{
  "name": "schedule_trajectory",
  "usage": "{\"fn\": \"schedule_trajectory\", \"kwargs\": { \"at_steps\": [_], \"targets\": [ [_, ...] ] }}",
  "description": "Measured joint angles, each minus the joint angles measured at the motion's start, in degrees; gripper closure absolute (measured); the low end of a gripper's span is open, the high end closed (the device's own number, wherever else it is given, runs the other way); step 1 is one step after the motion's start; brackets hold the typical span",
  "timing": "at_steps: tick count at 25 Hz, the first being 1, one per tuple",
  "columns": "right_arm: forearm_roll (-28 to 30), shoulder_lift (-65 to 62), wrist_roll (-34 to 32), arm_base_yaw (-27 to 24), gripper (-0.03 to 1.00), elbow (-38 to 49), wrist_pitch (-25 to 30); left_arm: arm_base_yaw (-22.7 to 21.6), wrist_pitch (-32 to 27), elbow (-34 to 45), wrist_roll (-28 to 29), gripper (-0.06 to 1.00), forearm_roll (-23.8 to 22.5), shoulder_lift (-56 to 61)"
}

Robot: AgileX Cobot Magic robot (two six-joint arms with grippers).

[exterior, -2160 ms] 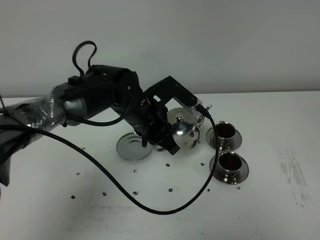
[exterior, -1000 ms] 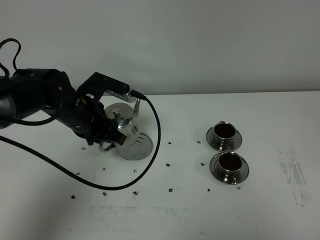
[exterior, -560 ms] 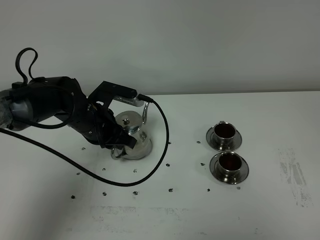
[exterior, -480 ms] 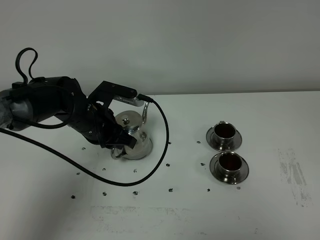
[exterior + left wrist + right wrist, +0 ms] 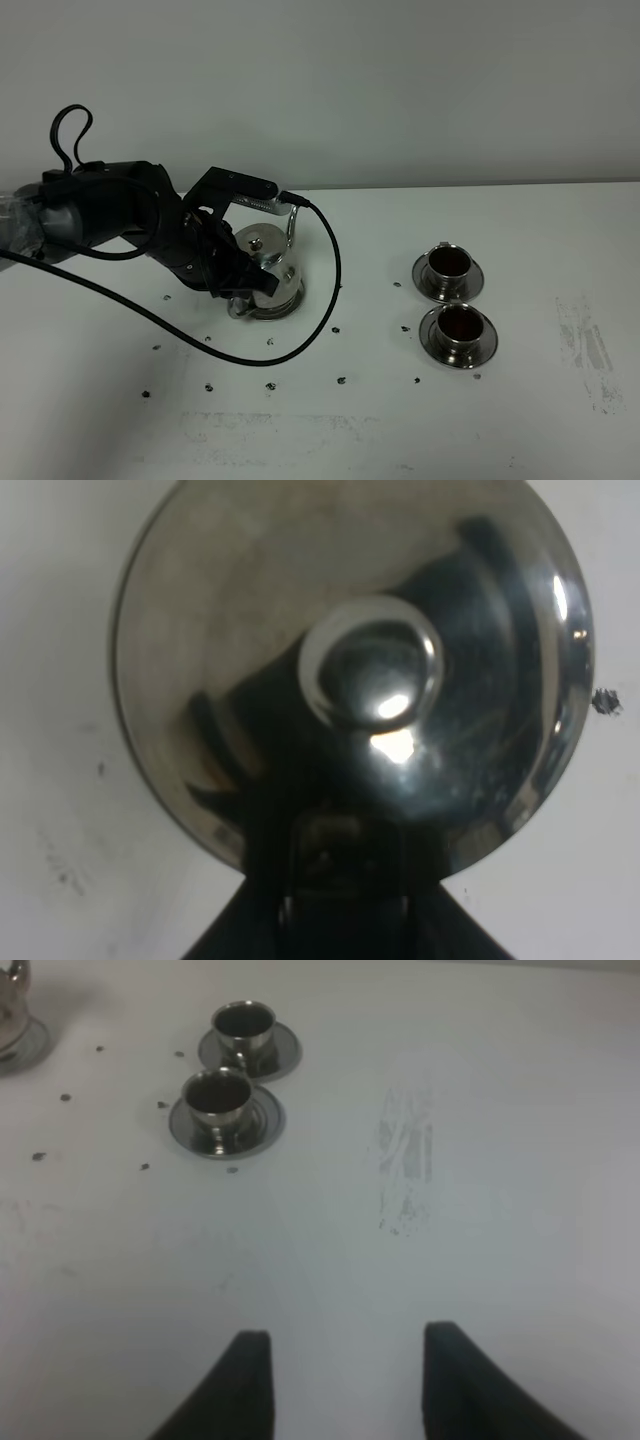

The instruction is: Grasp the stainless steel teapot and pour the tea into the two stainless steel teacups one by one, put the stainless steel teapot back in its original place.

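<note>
The stainless steel teapot [image 5: 264,264] stands upright on its round steel saucer [image 5: 283,306] at the left of the table. My left gripper [image 5: 238,289] is shut on the teapot's loop handle. In the left wrist view the teapot's knobbed lid [image 5: 372,672] fills the frame and the left gripper [image 5: 345,905] is dark at its edge. The two stainless steel teacups [image 5: 449,262] [image 5: 459,324] sit on their saucers at the right, each holding reddish-brown tea [image 5: 460,320]. My right gripper [image 5: 345,1380] is open and empty, far from the cups [image 5: 243,1025] [image 5: 215,1095].
A black cable [image 5: 320,300] loops from the left arm over the table in front of the teapot. Small dark specks [image 5: 271,342] lie scattered between the teapot and the cups. A scuffed patch [image 5: 585,345] marks the table at the right.
My left gripper carried the teapot from beside the cups back to the left and set it down on the bare saucer. The cups have not moved.
</note>
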State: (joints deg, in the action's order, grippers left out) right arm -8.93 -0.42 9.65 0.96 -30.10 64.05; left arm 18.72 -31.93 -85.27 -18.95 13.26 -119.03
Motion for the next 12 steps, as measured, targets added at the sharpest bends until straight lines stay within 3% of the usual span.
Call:
{"fn": "schedule_trajectory", "kwargs": {
  "at_steps": [12],
  "targets": [
    [0.0,0.0,-0.1,0.0,0.63,0.0,0.0,0.0,0.3,-0.2,0.1,0.72,-1.4,-1.1]
  ]
}}
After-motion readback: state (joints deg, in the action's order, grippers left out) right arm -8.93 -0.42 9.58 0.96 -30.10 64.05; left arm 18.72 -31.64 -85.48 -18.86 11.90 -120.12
